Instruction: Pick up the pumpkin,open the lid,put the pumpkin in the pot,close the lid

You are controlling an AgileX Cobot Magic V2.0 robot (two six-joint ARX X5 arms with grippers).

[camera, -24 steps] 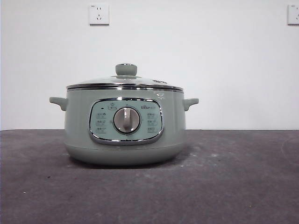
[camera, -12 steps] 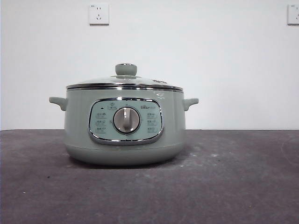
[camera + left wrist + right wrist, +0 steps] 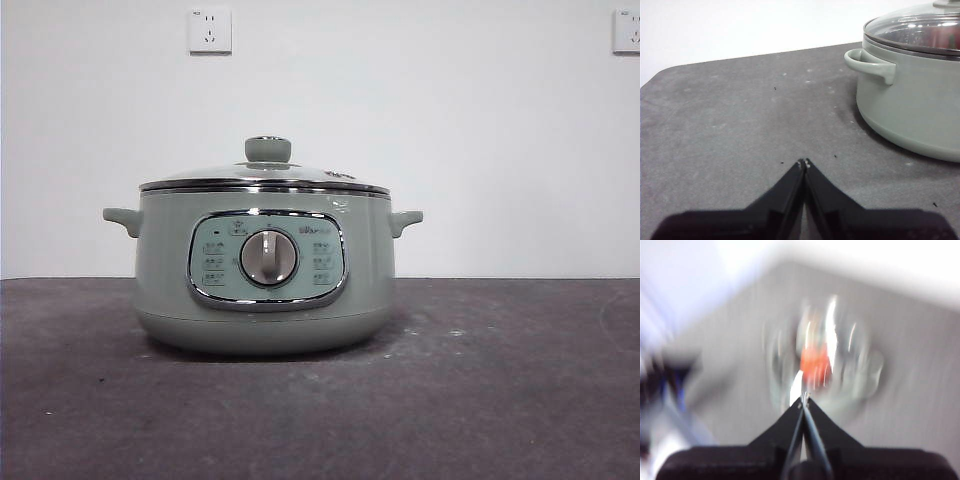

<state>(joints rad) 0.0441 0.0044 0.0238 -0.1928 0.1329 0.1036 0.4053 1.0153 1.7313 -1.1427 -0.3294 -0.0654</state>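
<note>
left gripper [image 3: 804,163] closed, right gripper [image 3: 804,401] closed

The tabletop [image 3: 520,400] is dark grey with a rough, matte surface. It has small pale marks and a few tiny dark specks. One corner, seen in the left wrist view, is rounded. The pot [image 3: 265,265] stands directly on the tabletop, upright on its round base. It casts a soft shadow around its bottom edge.

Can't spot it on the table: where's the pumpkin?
Inside the pot, under the closed lid: the pumpkin shows as an orange blur through the glass in the right wrist view.
</note>
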